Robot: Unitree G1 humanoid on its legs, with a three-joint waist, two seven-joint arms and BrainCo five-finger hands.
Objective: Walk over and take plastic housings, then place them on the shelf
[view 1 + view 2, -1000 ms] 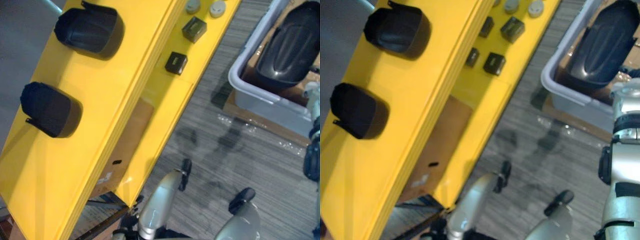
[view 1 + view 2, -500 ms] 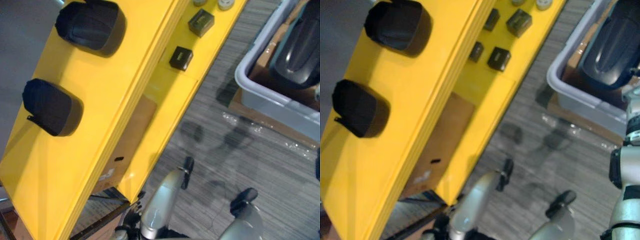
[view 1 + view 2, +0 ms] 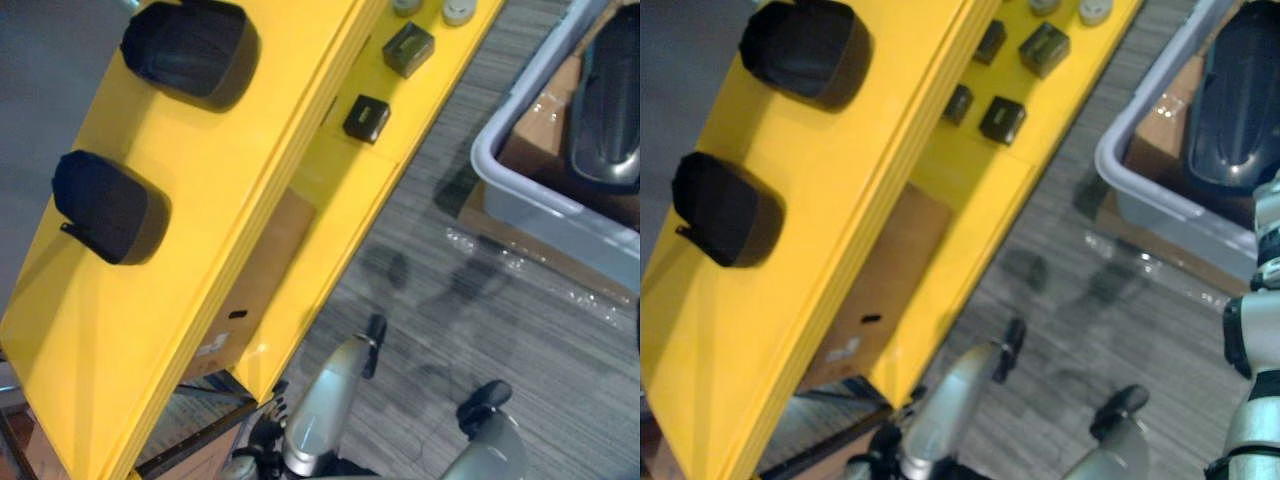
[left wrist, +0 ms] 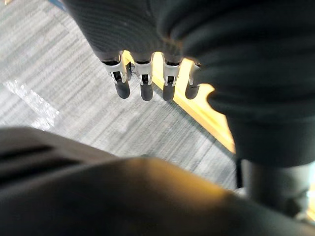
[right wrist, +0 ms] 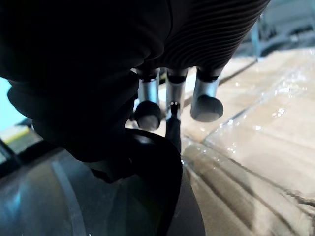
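Two black plastic housings (image 3: 190, 50) (image 3: 100, 205) lie on the top board of the yellow shelf (image 3: 210, 190). A third black housing (image 3: 610, 110) sits in the grey bin (image 3: 510, 180) on the floor at the right. In the right wrist view my right hand (image 5: 205, 101) is over this housing (image 5: 123, 196), its fingers curled at the housing's rim. My left hand (image 4: 142, 73) hangs over the carpet beside the shelf's yellow edge, fingers straight and holding nothing.
Small dark boxes (image 3: 365, 118) (image 3: 408, 48) and round caps stand on the lower yellow board. A cardboard box (image 3: 265, 270) sits under the shelf. Film-wrapped cardboard (image 5: 256, 128) lies beneath the bin. Grey carpet separates shelf and bin.
My right hand's fingers have curled in over the housing in the bin. The whole picture has shifted a little, so the camera moved; the shelf housings stay put.
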